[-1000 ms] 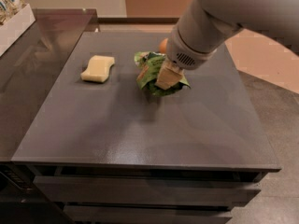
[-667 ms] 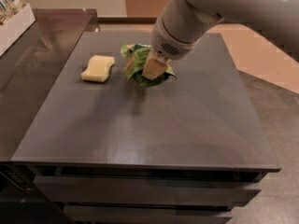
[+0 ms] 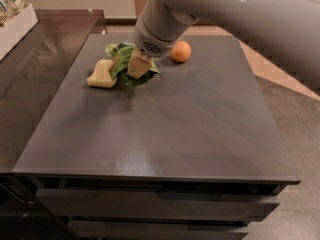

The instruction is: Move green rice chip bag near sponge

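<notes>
The green rice chip bag [image 3: 125, 64], a crinkly bright green pouch, is in the air above the far left of the dark table top, near the right side of the pale yellow sponge [image 3: 102, 75]. My gripper [image 3: 136, 66] comes down from the grey arm at upper right, and its tan fingers are starting to open at the bag's middle. Part of the bag is hidden behind the fingers and the wrist.
A small orange round fruit [image 3: 180, 51] lies on the table [image 3: 165, 129] to the right of the bag, behind the arm. A white box [image 3: 15, 14] with packets stands on the side counter at far left. The table has drawers below its front edge.
My gripper has carried the bag to the left, from about a hand's width away to right beside the sponge. The orange fruit, hidden before, now shows behind the arm.
</notes>
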Controlling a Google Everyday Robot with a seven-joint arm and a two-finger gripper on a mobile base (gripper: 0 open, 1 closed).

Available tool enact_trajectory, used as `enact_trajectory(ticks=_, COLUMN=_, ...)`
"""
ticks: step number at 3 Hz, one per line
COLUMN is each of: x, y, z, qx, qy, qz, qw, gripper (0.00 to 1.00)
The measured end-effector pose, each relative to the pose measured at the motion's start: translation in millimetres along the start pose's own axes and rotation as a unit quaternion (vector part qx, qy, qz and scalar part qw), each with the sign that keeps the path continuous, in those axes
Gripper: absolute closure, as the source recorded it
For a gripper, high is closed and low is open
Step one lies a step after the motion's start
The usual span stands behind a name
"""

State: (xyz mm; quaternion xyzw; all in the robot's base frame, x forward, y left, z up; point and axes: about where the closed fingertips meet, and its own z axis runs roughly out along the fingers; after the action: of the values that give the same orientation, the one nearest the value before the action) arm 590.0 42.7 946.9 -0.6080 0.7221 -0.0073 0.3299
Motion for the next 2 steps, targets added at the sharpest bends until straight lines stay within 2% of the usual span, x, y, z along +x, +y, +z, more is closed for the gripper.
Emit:
enact_trajectory(ticks=1, x=-14.4, y=-1.9, z=20.0, qx=-0.002, qy=-0.012, qz=-0.002, qw=0.9999, gripper=0.59)
enact_trajectory(ticks=2, x=-14.7, y=-0.9, z=20.3, qx=-0.003, qy=-0.012, qz=-0.003, qw=0.9999, gripper=0.35)
